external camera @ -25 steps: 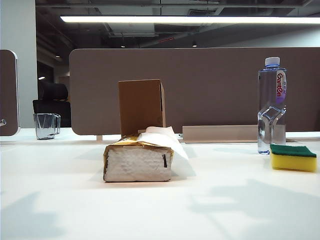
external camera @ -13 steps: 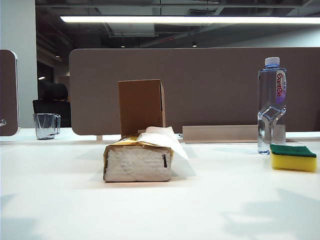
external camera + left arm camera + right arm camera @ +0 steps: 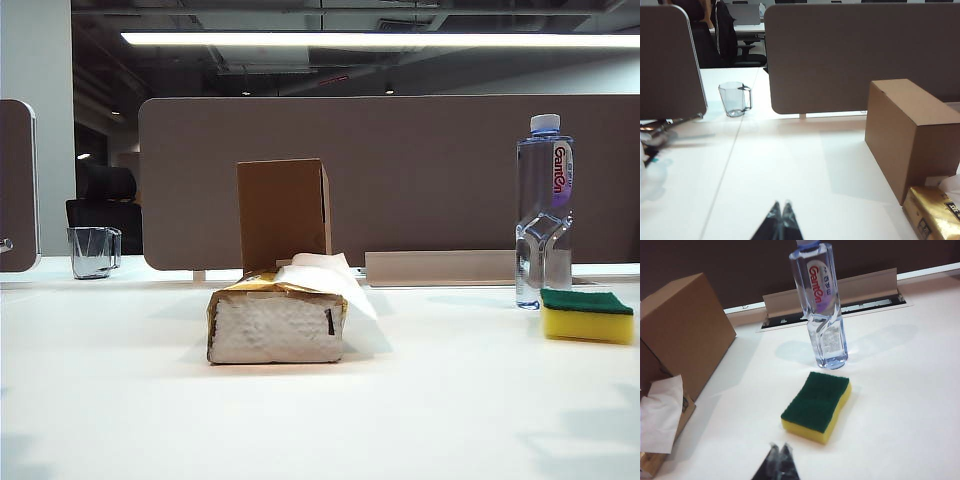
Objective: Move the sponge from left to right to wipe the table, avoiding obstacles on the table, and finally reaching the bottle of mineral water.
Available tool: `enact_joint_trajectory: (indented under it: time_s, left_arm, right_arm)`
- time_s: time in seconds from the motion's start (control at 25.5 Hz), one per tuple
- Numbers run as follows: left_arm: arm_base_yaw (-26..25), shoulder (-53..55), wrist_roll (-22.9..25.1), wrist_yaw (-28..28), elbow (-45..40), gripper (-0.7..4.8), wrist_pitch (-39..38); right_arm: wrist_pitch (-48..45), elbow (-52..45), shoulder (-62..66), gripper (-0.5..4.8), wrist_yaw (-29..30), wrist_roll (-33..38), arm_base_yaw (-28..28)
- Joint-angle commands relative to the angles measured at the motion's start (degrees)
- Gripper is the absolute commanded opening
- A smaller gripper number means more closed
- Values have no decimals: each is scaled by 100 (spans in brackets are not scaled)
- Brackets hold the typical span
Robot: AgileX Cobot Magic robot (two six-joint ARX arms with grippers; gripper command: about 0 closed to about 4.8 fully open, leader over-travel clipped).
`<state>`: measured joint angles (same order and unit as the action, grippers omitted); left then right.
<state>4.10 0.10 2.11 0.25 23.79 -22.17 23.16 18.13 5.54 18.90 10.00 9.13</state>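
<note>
White tabletop [image 3: 420,400] is lying bare around the sponge [image 3: 816,406], which is sitting just beside the Ganten bottle [image 3: 821,305], at its 5 o'clock. I am holding my left gripper [image 3: 780,212] and right gripper [image 3: 780,452] pinched together, empty and off the sponge. Wiping looks finished; I judge nothing remains but parking.

Premises: open-plan office. Grey fabric desk dividers [image 3: 400,180] separate white counters [image 3: 320,410]; black swivel chairs [image 3: 730,35] stand beyond; a cable-access flap [image 3: 840,295] is set into the counter; a strip light [image 3: 380,39] hangs under exposed ceiling ducting.
</note>
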Motion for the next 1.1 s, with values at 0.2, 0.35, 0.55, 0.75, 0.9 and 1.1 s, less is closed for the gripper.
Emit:
enact_joint_trajectory:
  time_s: [0.2, 0.35, 0.55, 0.75, 0.9, 1.1]
  left_arm:
    - [0, 4, -603, 26, -1014, -6, 1086]
    - [0, 4, -601, 199, -1517, -6, 1379]
    - [2, 4, -570, 304, -1919, -6, 1633]
    - [2, 4, -555, 302, -2076, -6, 1646]
    - [2, 4, -555, 302, -2214, -6, 1676]
    - [0, 4, -555, 299, -2332, -6, 1593]
  right_arm:
    - [-422, -807, -540, -9, -142, 72, 0]
    - [-518, -1154, -540, -9, -116, 20, -2]
    - [-542, -1375, -540, -9, -70, -343, -70]
    - [-597, -1528, -542, -9, -116, -466, -339]
    - [-588, -1532, -542, -9, -243, -597, -420]
    - [-566, -1530, -542, -9, -223, -570, -420]
